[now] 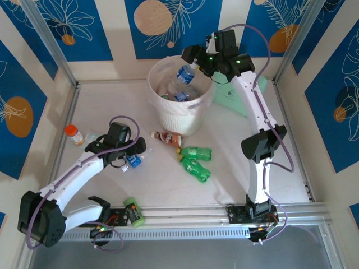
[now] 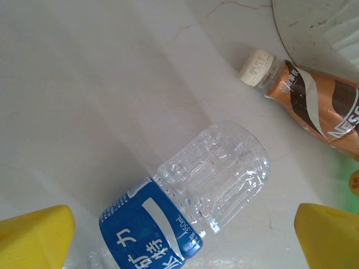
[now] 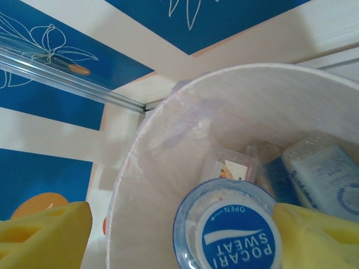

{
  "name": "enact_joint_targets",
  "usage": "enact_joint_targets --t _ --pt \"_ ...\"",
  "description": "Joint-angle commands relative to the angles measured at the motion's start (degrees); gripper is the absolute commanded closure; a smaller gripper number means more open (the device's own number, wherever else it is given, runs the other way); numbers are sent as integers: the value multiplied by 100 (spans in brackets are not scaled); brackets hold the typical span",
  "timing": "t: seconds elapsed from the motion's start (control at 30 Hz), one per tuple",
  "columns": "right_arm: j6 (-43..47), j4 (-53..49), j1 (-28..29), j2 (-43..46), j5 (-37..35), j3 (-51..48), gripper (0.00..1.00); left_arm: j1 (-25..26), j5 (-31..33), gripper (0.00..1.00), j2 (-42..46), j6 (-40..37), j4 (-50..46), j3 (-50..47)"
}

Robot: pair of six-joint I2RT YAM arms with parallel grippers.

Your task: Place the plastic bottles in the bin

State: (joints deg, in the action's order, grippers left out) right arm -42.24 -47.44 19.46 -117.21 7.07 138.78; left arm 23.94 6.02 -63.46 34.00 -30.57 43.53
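Note:
My right gripper (image 1: pixel 194 64) hangs over the far rim of the pale bin (image 1: pixel 160 112), open. A clear blue-capped bottle (image 3: pixel 238 235) sits between its fingers, against the right finger (image 3: pixel 320 238) and well apart from the left one, cap toward the camera, above the bin's inside (image 3: pixel 168 168). Several bottles lie in the bin. My left gripper (image 2: pixel 182 235) is open low over a clear blue-labelled bottle (image 2: pixel 190 207) lying on the table, its yellow fingers either side without touching. A brownish bottle (image 1: pixel 167 138) and two green ones (image 1: pixel 196 152) (image 1: pixel 195 169) lie in front of the bin.
An orange-capped jar (image 1: pixel 74 134) stands at the left, near the frame rail. A light-green can (image 1: pixel 133 212) lies by the left arm's base. A mint-green bag (image 1: pixel 235 96) leans behind the right arm. The brownish bottle (image 2: pixel 314 109) lies just beyond the left gripper's reach.

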Motion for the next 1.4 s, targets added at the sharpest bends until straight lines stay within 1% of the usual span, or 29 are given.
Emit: enact_joint_targets --t 0.0,0.27,0.4,0.57,0.7,0.87,1.17,1.27,1.37 --pt "310 -153 -39 730 -452 -254 16 -117 -22 0 -17 -139 33 -86" --pt "571 67 -72 2049 -671 -1647 14 -182 -283 0 -221 -139 169 -200" --pt "631 166 -49 2729 -607 -2450 14 -180 -453 1 -377 -150 239 -204" --pt "658 299 65 3524 -512 -3340 14 -197 -628 2 -482 -214 199 -186" --pt "682 295 276 4046 -522 -3944 14 -197 -731 3 -509 -258 91 -193" --pt "643 186 474 4485 -595 -4528 14 -197 -928 3 -680 -272 156 -288" --pt "456 127 548 4985 -619 -5280 13 -158 -1520 10 -886 -158 137 -269" --pt "410 160 566 5032 -615 -5412 13 -77 -1562 10 -888 -144 101 -304" --pt "379 212 593 5032 -601 -5483 13 2 -1445 12 -1001 -183 -38 -310"
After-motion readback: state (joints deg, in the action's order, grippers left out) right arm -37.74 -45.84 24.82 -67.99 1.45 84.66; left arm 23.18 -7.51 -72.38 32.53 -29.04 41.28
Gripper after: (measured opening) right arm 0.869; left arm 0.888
